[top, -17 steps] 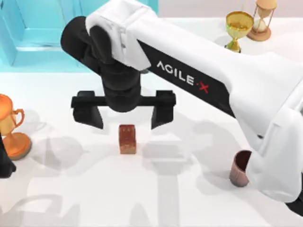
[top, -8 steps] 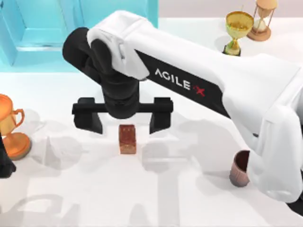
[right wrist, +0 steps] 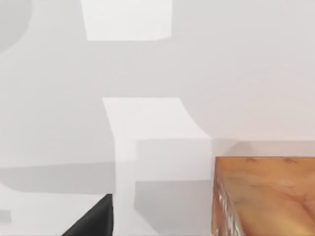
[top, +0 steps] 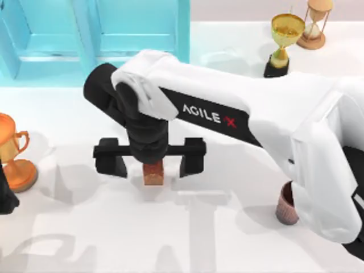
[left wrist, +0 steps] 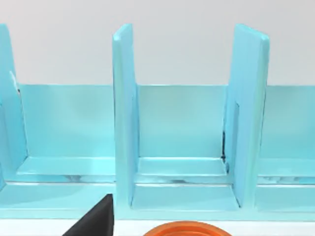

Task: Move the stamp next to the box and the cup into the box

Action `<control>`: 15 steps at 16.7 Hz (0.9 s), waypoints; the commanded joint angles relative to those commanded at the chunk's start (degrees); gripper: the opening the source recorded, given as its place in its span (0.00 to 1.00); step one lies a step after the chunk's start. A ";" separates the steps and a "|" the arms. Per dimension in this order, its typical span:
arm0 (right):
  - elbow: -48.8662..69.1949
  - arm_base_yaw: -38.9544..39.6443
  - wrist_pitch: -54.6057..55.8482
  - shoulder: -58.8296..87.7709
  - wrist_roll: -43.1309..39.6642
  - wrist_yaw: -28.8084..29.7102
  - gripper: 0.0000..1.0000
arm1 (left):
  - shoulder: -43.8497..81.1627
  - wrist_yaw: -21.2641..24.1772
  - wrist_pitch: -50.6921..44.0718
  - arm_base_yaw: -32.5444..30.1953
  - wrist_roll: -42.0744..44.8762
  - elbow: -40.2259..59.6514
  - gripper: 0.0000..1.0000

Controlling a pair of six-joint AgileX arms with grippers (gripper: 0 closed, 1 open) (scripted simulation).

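The reddish-brown speckled stamp (top: 153, 173) stands upright mid-table. My right gripper (top: 152, 162) hangs open right over it, one finger on each side and well apart from it, and the wrist hides the stamp's top. In the right wrist view the stamp (right wrist: 263, 196) is close by, with one dark finger (right wrist: 93, 222) off to the side. The maroon ribbed cup (top: 285, 208) stands at the right, partly covered by my right arm. The teal box (top: 131, 28) sits at the back left. My left arm (top: 5, 196) is parked at the left edge, its finger (left wrist: 93, 223) facing the box (left wrist: 182, 128).
An orange trophy (top: 14, 153) stands at the left edge beside my left arm, its rim (left wrist: 187, 229) just below the left wrist. A gold trophy (top: 284, 34) and an hourglass (top: 315, 23) stand at the back right. Open table lies in front of the stamp.
My right gripper has come down from above the stamp to straddling it. The stamp and cup have not moved.
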 joint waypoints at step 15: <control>0.00 0.00 0.00 0.00 0.00 0.00 0.02 | 0.00 0.00 0.00 0.00 0.00 0.00 1.00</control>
